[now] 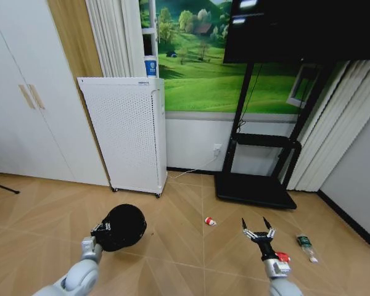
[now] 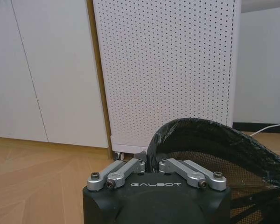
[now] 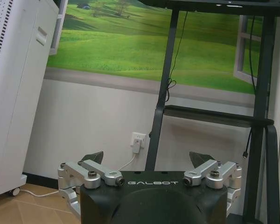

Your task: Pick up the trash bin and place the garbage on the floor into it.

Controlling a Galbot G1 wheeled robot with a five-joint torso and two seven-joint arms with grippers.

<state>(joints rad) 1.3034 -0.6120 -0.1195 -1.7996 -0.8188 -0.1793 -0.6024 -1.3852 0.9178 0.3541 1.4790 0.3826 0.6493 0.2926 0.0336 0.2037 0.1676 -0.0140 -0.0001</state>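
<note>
Cupboard doors white, far left. Left tool pinched the trash bin by its rim, bin lifted off the floor — just before a white perforated appliance. Garbage on the wooden floor: one red-and-white piece at centre; right tool above a second piece, fingers spread, holding nothing; clear bottle farthest right.

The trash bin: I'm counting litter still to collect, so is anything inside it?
The left gripper holds the trash bin by its rim. Its visible mesh inner wall is bare; the bottom is hidden.
</note>
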